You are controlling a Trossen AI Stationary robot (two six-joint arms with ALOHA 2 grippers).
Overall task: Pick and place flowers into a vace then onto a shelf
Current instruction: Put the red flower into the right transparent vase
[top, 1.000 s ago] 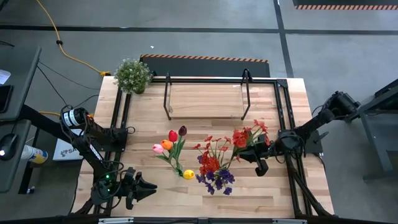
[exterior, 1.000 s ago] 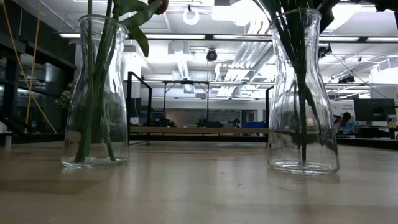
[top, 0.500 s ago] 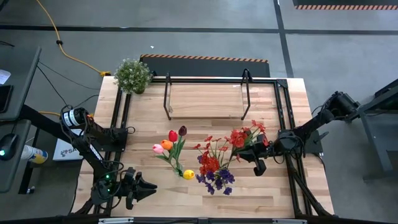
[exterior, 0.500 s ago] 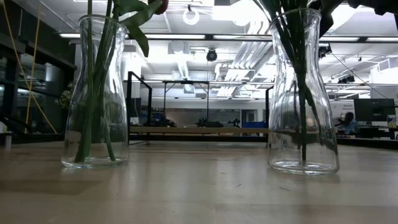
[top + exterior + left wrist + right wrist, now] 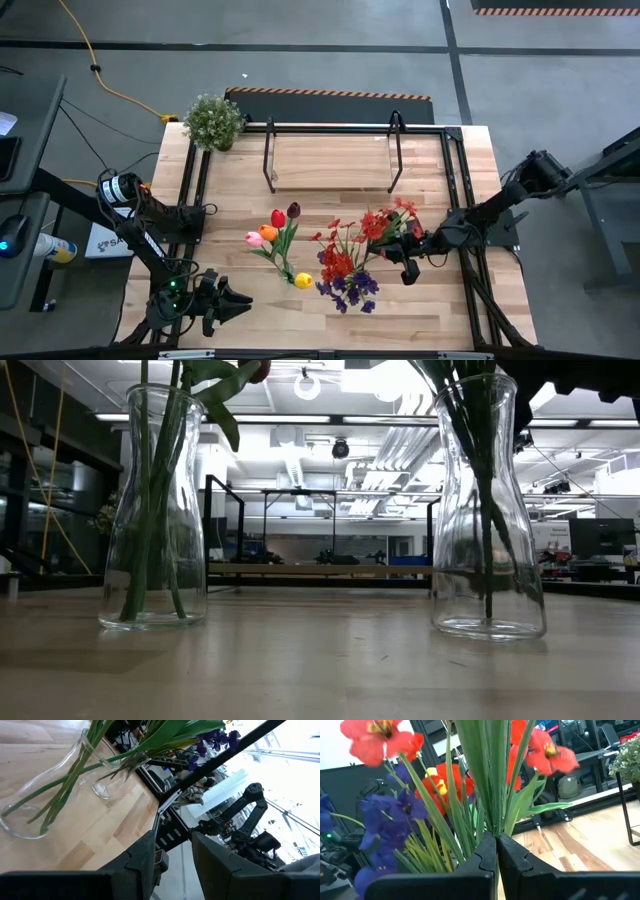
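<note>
Two clear glass vases stand on the table. The left vase (image 5: 155,510) holds the tulips (image 5: 275,232). The right vase (image 5: 487,510) holds red and purple sprays (image 5: 345,275). My right gripper (image 5: 393,247) is just right of that vase and is shut on a red spray (image 5: 385,222). Its dark body shows above the vase in the low view (image 5: 575,372). The shelf (image 5: 330,160) stands at the table's far side. My left gripper (image 5: 238,300) waits open at the near left corner. My right gripper pinches a bundle of the red spray's green stems and leaves (image 5: 495,822) between its two fingertips (image 5: 487,852). It comes level from the table's right, its fingers lying across the stems. The red blossoms (image 5: 545,750) stand above the fingers. The stems' lower ends are hidden.
A bushy green potted plant (image 5: 213,120) sits at the table's far left corner. Black frame rails (image 5: 455,190) run along the left and right sides. Bare wood (image 5: 420,310) lies near the front edge, right of the vases.
My right gripper has moved a little toward the table's left and near edge, closer to the vase with the sprays, staying shut. The red spray has gone with it. The vases have kept still.
</note>
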